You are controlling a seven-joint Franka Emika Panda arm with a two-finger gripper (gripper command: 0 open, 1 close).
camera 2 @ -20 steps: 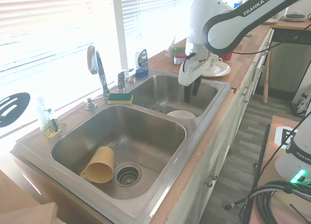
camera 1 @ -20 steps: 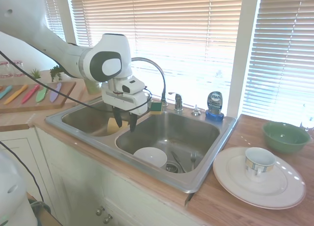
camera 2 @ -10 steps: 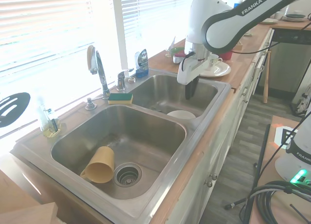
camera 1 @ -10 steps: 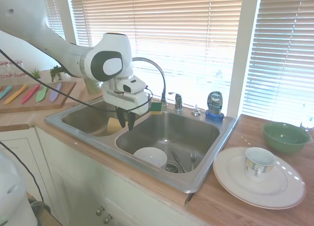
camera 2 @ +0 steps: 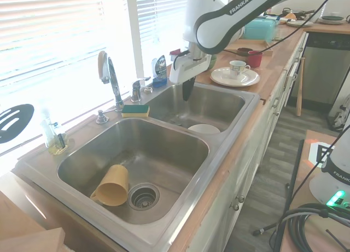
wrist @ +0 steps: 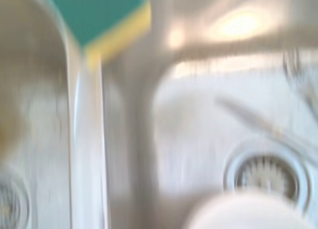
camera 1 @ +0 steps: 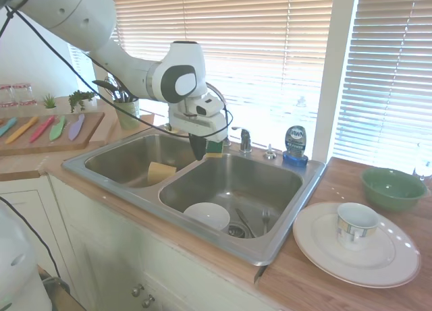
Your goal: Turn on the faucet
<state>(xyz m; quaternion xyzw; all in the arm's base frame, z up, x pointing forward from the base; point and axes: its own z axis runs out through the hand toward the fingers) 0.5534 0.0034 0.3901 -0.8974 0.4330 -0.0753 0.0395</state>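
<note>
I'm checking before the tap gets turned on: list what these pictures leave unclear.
- Gripper: fingers look like one dark shape in both exterior views; open or shut unclear.
- Faucet spout: mostly hidden behind the arm in the first exterior view.
- Lever handle: too small to judge its position.
- Wrist view: motion-blurred.

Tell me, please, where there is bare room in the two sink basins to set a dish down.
The basin with the yellow cup is mostly bare behind the cup. The other basin is mostly bare toward the back: white bowl, fork and drain sit toward its front, with the hand above.

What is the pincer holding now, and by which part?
Nothing. The pincer hangs with its fingers together and nothing between them, above the steel sink, clear of the chrome gooseneck faucet.
</note>
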